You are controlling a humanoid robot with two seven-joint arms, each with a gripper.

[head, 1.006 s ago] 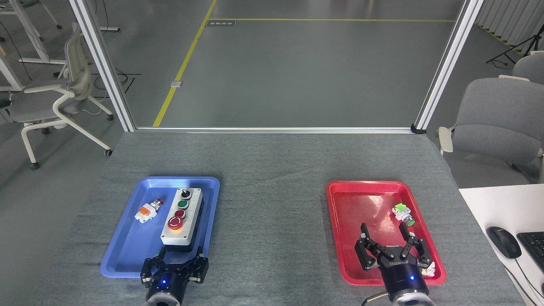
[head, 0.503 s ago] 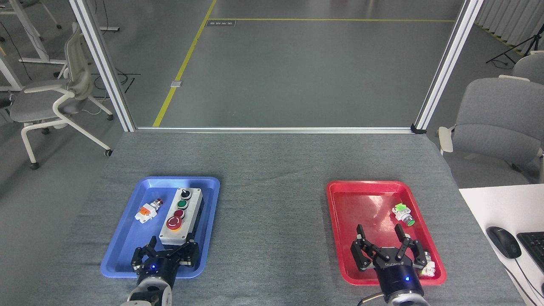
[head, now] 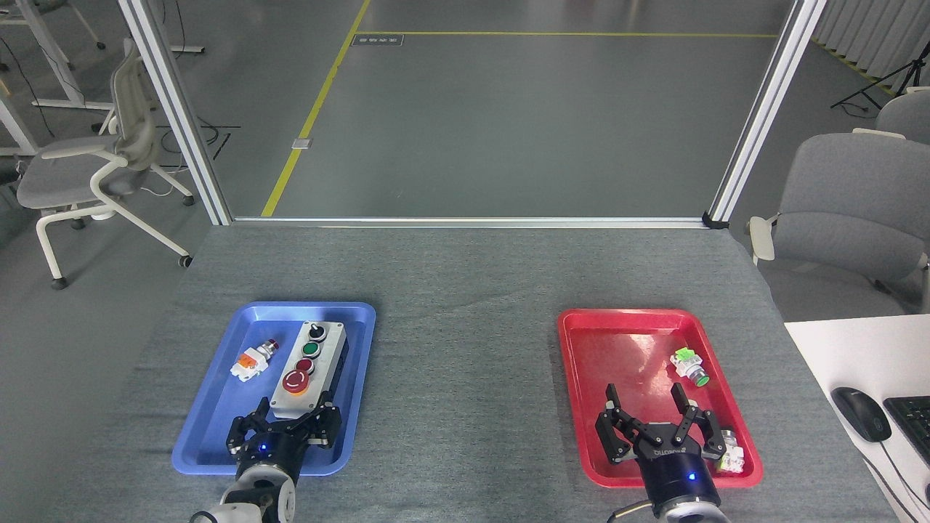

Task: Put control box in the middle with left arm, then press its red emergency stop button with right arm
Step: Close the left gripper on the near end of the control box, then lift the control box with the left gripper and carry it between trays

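Head view: left gripper (head: 285, 421) fingers spread around the control box's (head: 307, 370) near end in the blue tray (head: 218, 428); close squarely before lifting it to the middle. Right gripper (head: 652, 415), fingers wide, waits over the red tray (head: 581, 378).

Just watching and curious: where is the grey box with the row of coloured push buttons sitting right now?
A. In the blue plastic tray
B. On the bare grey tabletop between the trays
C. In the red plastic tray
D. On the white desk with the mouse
A: the grey rectangular control box with coloured buttons lies inside the blue plastic tray, beside a small orange-and-white switch.
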